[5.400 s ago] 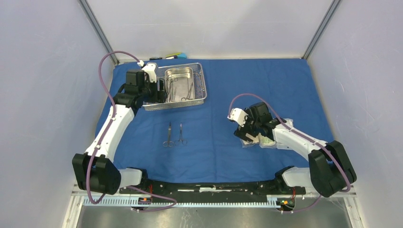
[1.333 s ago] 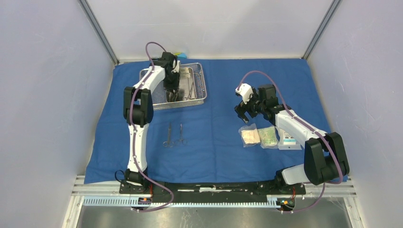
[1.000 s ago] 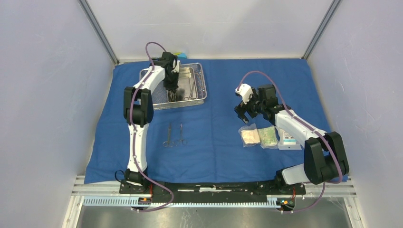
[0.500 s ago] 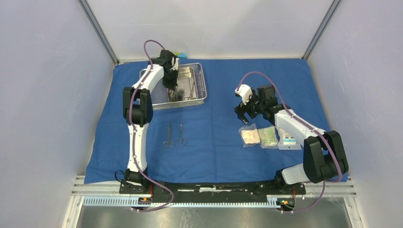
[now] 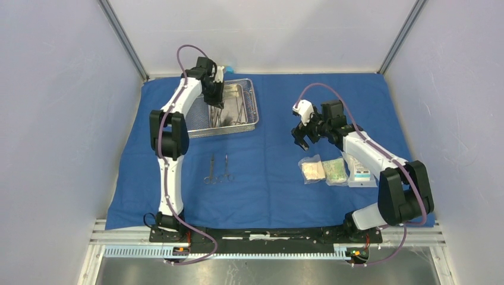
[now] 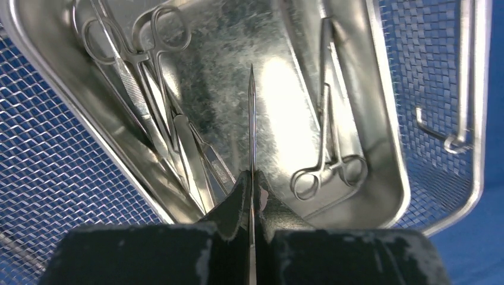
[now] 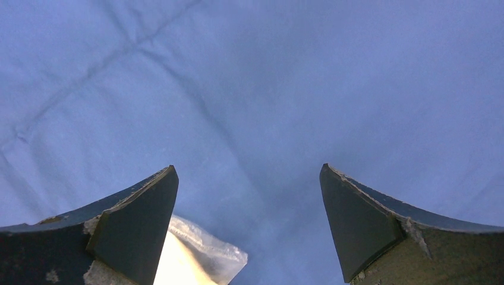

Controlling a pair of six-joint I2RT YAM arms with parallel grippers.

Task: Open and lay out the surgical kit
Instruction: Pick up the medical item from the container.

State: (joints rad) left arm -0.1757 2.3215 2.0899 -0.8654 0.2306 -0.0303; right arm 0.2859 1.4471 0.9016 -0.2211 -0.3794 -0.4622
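The blue cloth wrap lies spread flat over the table. At its far left stands the wire-mesh tray with the smaller steel pan inside. My left gripper hangs over the pan, shut on a slim pointed metal instrument seen edge-on. Several scissors-like instruments still lie in the pan. Two instruments lie side by side on the cloth. My right gripper stands open and empty above the cloth, just beyond three clear packets. One packet corner shows by its left finger.
A small coloured object sits at the back edge behind the tray. The tray's wire handle lies along its right side. Grey enclosure walls close in left, right and back.
My left gripper has come down toward the far side of the pan and shut on the pointed instrument. The right gripper has drifted slightly farther from the packets, still open.
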